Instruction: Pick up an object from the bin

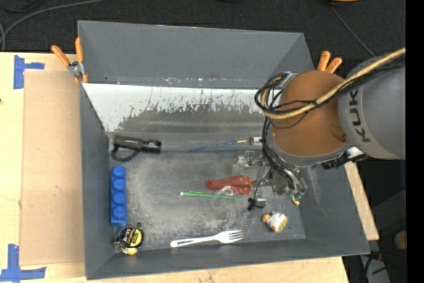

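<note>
The tool hangs just right of a flat red plastic piece; whether spread or pressed together, I cannot tell. The piece looks light and slippery; better grip its narrow middle.

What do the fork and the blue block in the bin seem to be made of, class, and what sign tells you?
Fork: probably plastic, plain white and matt. Blue block: likely moulded plastic, with an even colour and round studs on top.

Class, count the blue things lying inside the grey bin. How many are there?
2. A blue block lies along the left wall. A thin blue rod lies near the back, running toward the arm. The arm may hide others.
</note>
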